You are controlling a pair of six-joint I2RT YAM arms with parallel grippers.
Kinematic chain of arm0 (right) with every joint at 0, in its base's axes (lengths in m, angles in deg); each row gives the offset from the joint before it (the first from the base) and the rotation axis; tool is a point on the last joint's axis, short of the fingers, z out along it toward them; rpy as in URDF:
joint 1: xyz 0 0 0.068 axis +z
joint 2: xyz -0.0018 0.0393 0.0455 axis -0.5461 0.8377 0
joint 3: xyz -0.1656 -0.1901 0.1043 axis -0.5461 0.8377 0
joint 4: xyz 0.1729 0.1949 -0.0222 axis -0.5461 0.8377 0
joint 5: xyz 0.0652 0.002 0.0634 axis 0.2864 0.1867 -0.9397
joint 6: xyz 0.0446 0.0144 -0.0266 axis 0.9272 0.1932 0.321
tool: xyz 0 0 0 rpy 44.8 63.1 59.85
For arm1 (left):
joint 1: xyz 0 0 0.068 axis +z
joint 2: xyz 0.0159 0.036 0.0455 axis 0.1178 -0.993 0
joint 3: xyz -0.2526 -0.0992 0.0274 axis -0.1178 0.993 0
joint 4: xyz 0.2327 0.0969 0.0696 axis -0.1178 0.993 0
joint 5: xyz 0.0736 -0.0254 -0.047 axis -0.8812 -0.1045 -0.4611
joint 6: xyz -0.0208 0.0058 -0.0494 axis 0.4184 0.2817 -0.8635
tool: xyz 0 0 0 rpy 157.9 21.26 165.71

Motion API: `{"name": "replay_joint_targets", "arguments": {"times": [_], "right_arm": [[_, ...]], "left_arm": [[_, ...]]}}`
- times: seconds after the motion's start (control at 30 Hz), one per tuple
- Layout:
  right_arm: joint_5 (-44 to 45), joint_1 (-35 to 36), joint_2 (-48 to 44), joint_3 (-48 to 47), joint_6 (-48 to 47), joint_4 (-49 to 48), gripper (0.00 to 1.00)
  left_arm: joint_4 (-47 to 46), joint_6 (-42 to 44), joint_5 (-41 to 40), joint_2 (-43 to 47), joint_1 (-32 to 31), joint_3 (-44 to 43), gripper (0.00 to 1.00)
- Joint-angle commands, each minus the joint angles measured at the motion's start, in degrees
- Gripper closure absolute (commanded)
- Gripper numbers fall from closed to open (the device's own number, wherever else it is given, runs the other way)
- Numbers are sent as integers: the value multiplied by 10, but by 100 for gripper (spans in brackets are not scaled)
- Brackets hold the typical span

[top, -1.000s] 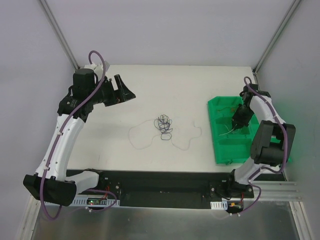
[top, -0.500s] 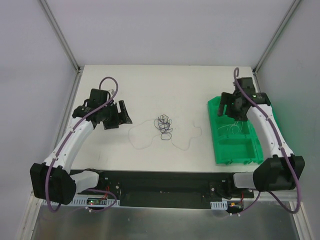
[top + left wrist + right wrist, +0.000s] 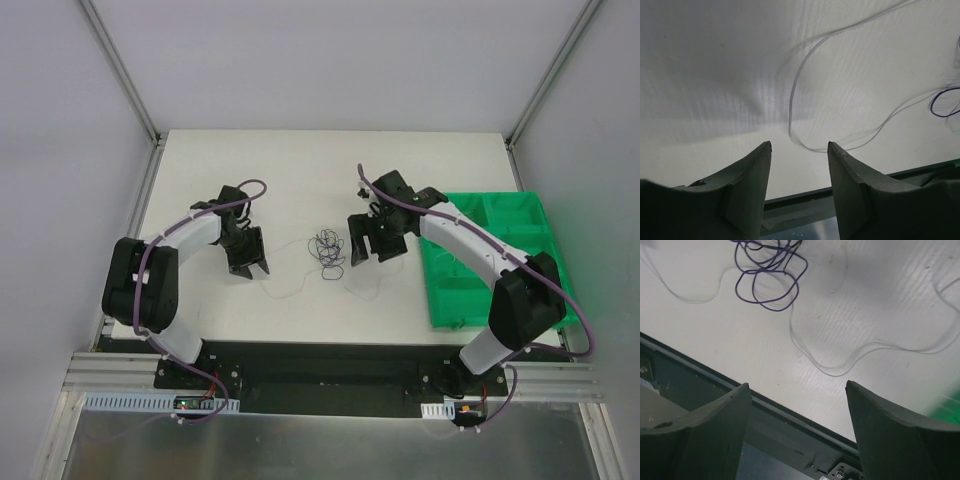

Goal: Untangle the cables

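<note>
The cables lie mid-table: a small loopy knot of dark wires [image 3: 328, 250] with a whitish strand [image 3: 276, 283] looping out to its left and right. My left gripper [image 3: 252, 267] hangs just left of the knot, open and empty. In the left wrist view the whitish strand [image 3: 792, 112] curves just beyond the left gripper [image 3: 799, 145], and a dark loop [image 3: 942, 102] shows at the right edge. My right gripper [image 3: 374, 250] stands just right of the knot, open wide and empty. In the right wrist view the dark knot [image 3: 768, 281] and whitish strand [image 3: 832, 371] lie ahead of the right gripper [image 3: 797, 386].
A green compartment tray [image 3: 437, 300] sits at the table's right side, behind the right arm's elbow. The black rail along the near table edge [image 3: 320, 355] runs close below both grippers. Grey walls enclose the table.
The right arm has swung in to the knot from the side; the left has come down low. The right gripper left the green tray and opened wide. The left jaws have narrowed somewhat.
</note>
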Motion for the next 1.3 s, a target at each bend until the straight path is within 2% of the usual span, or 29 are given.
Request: {"name": "replay_joint_targets", "arguments": {"times": [0.0, 0.13, 0.27, 0.3, 0.43, 0.57, 0.77, 0.87, 0.97, 1.03, 1.1, 1.17, 1.27], "right_arm": [[-30, 16, -1, -37, 3, -2, 21], [-27, 29, 25, -60, -4, 11, 22], [-20, 43, 51, -83, -7, 0, 23], [-21, 48, 60, -90, -7, -10, 23], [-27, 60, 100, -127, 24, -70, 28], [35, 78, 162, -182, 58, -92, 28], [120, 94, 242, -243, 89, -97, 26], [98, 104, 265, -243, 97, -128, 26], [80, 121, 285, -239, 93, -142, 32], [80, 126, 289, -233, 93, -142, 43], [121, 125, 284, -222, 90, -138, 55], [182, 120, 281, -218, 78, -114, 62], [227, 104, 281, -215, 71, -87, 64]], "left_arm": [[-39, -41, 35, -34, -12, 14, 53], [-77, -47, 56, -57, -22, 31, 69], [-78, -38, 54, -37, -23, 34, 99], [-81, -38, 49, -15, -23, 38, 100], [-82, -41, 66, 91, -24, 45, 100], [-81, -63, 123, 183, -24, 47, 100], [-82, -118, 243, 249, -23, 15, 100], [-82, -122, 269, 282, -24, -34, 100], [-82, -118, 276, 297, -24, -104, 100], [-82, -116, 277, 293, -24, -171, 100], [-82, -109, 275, 283, -24, -242, 100], [-82, -96, 252, 275, -23, -329, 100], [-89, -68, 195, 256, -25, -495, 100]]}}
